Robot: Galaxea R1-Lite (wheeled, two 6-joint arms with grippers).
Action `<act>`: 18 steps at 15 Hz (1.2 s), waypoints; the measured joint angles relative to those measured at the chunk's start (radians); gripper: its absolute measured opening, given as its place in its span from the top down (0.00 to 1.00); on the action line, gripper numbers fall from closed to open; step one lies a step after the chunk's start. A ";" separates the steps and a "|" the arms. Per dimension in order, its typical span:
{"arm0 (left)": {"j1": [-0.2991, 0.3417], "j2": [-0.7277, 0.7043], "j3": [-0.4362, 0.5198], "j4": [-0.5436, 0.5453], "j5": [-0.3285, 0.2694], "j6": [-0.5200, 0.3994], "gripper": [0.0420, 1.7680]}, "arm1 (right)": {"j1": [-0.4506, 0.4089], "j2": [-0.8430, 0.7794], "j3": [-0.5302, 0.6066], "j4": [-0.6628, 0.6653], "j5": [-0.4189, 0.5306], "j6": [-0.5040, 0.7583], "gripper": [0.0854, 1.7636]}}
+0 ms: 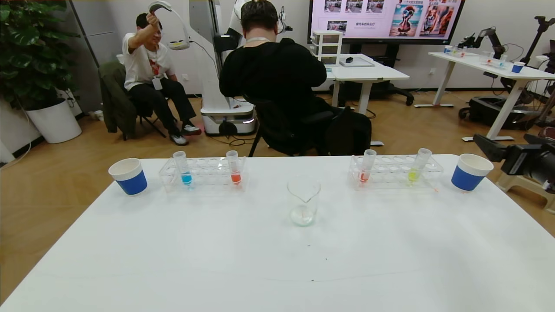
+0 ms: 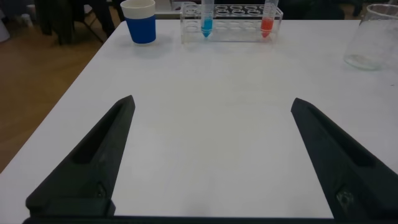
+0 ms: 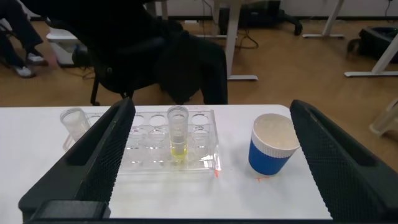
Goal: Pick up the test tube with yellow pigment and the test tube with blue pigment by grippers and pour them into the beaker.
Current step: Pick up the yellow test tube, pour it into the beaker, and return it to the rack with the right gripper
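The test tube with blue pigment [image 1: 186, 175] stands upright in the left clear rack [image 1: 204, 175], and also shows in the left wrist view [image 2: 206, 23]. The test tube with yellow pigment [image 1: 414, 173] stands in the right rack [image 1: 392, 173]. Between the racks, nearer me, stands the clear beaker [image 1: 303, 201]. My left gripper [image 2: 212, 101] hangs open over bare table, well short of the blue tube. My right gripper [image 3: 212, 104] is open with nothing in it, and faces the yellow tube [image 3: 178, 143] from the near side without touching it. Only my right gripper shows in the head view.
Each rack also holds an orange-red tube [image 1: 234, 173] [image 1: 365, 173]. Blue-and-white paper cups stand at the far left [image 1: 128, 175] and far right [image 1: 470, 172]. My right gripper [image 1: 520, 160] juts in past the table's right edge. Two people sit beyond the table.
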 joint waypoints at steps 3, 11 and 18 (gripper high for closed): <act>0.000 0.000 0.000 0.000 0.000 0.000 0.01 | -0.009 0.197 -0.027 -0.162 0.057 0.000 0.02; 0.000 0.000 0.000 0.000 0.000 0.000 0.01 | 0.030 0.584 -0.093 -0.415 0.114 0.000 0.02; 0.000 0.000 0.000 0.000 0.000 -0.001 0.01 | 0.047 0.688 -0.288 -0.403 0.117 0.001 0.02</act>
